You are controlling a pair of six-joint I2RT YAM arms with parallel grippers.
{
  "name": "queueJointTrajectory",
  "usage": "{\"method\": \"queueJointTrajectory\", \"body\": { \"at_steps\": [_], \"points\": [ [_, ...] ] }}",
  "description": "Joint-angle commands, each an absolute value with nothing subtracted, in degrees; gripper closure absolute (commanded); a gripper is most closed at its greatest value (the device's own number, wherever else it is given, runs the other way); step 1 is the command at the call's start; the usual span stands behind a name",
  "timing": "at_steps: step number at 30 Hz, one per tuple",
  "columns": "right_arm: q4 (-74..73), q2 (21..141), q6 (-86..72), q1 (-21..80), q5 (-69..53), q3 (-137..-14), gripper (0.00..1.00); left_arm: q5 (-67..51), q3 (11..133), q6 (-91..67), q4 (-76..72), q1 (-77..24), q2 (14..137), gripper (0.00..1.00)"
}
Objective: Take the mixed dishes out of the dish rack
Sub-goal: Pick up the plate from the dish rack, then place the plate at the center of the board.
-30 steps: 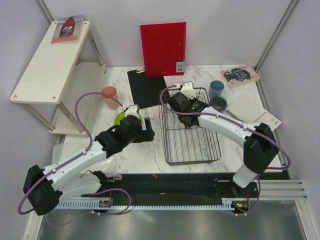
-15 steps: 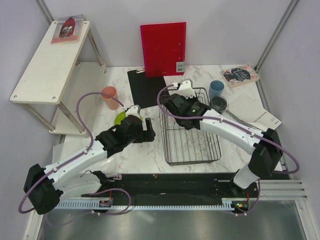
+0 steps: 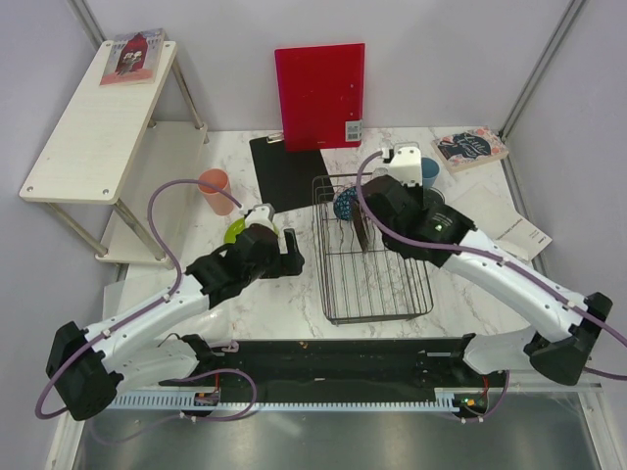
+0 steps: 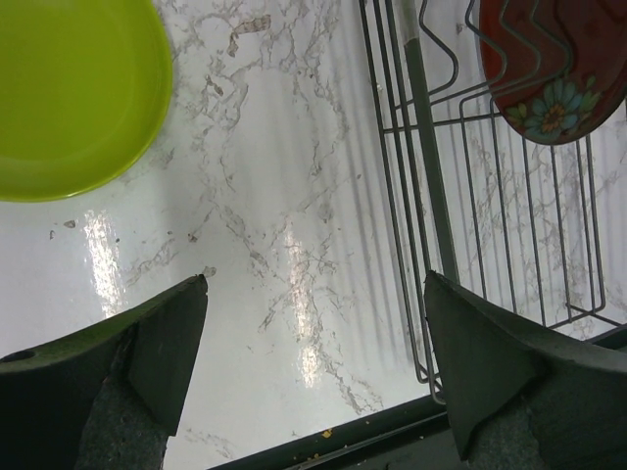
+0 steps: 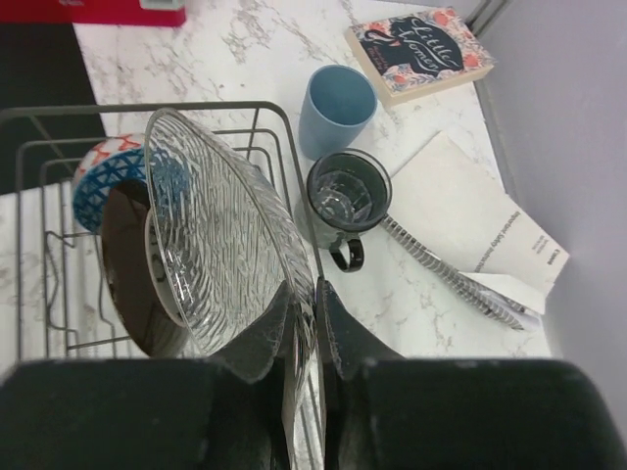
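My right gripper [image 5: 315, 311] is shut on the rim of the clear glass plate [image 5: 220, 245] and holds it on edge over the far right part of the black wire dish rack [image 3: 377, 274]. Behind it in the rack stand the dark red plate [image 5: 132, 284] and the blue patterned bowl [image 5: 106, 171]. The light blue cup [image 5: 338, 106] and dark grey mug [image 5: 350, 196] stand on the table right of the rack. My left gripper [image 3: 294, 257] is open and empty over bare marble left of the rack. The lime-green dish [image 3: 235, 230] and pink cup [image 3: 214, 188] sit on the table to its left.
A red board [image 3: 320, 93] leans on the back wall behind a flat black mat [image 3: 284, 171]. A book [image 3: 470, 147] and a spiral notebook with papers [image 5: 480, 230] lie at the far right. A white shelf [image 3: 98, 117] stands at the left.
My right gripper has risen and swung right with the clear glass plate, uncovering the bowl and red plate in the rack. The left arm has not moved.
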State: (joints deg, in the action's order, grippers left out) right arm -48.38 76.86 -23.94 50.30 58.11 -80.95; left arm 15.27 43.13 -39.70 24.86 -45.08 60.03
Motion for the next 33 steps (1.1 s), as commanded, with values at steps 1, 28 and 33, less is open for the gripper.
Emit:
{"method": "queueJointTrajectory", "body": {
  "at_steps": [1,28,33],
  "points": [
    [-46.1,70.6,-27.4,50.1,49.9,-81.7,1.00,18.0,46.3,-40.3,24.0,-45.0,57.7,0.02],
    [-8.1,61.3,-44.9,41.5,-14.3,-54.8,1.00,8.0,35.2,-37.4,5.7,-44.2,37.5,0.05],
    [-7.4,61.1,-44.7,41.4,-14.9,-54.7,1.00,8.2,34.6,-37.6,5.5,-44.3,38.0,0.52]
  ]
}}
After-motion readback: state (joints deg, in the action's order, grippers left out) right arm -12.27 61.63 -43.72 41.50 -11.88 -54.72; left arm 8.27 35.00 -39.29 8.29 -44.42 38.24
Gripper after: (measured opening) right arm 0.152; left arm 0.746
